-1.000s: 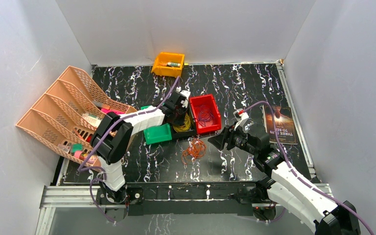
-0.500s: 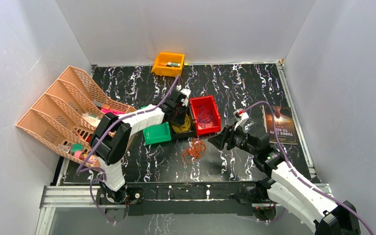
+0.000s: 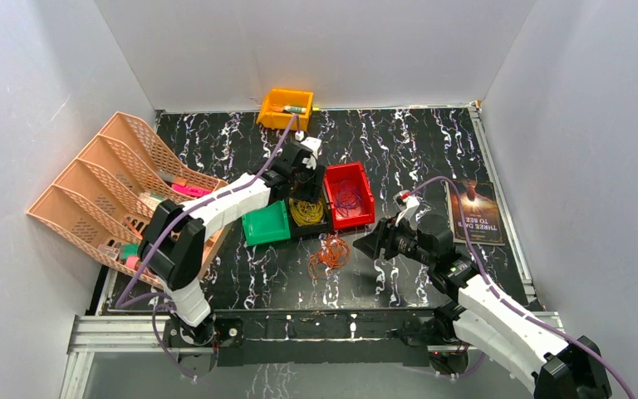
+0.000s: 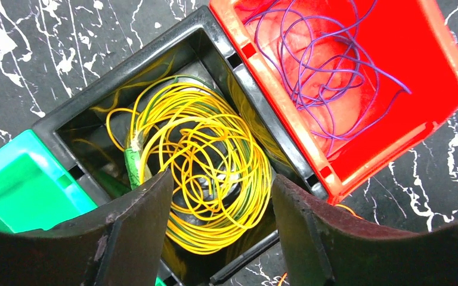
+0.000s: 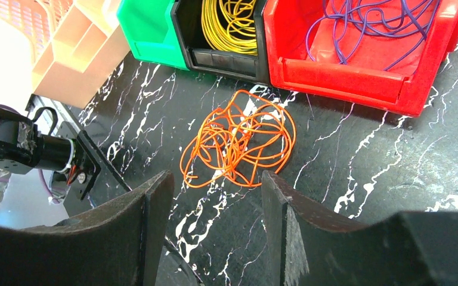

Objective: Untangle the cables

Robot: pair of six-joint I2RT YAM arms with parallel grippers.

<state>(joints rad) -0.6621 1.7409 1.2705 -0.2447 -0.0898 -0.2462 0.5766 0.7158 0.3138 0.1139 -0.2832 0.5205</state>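
The yellow cables [image 4: 214, 155] lie coiled inside a black bin [image 4: 155, 53], seen from above as a small coil [image 3: 307, 212]. Just over that coil hangs my left gripper [image 4: 222, 185], open, with nothing between its fingers. The purple cables [image 4: 328, 65] sit loose in the red bin [image 4: 429, 107] beside it. In front of the bins, the orange cables [image 5: 238, 140] lie in a tangle on the black marbled table [image 3: 329, 253]. My right gripper [image 5: 216, 182] is open and empty, a little short of the orange tangle and pointing at it.
A green bin [image 3: 267, 223] stands left of the black one. An orange bin [image 3: 286, 108] sits at the back wall. A peach file rack [image 3: 108, 191] fills the left side, and a book [image 3: 475, 212] lies at the right.
My left gripper has opened and drawn up and back from the black bin, leaving the yellow coil lying in it. The right arm has shifted only slightly.
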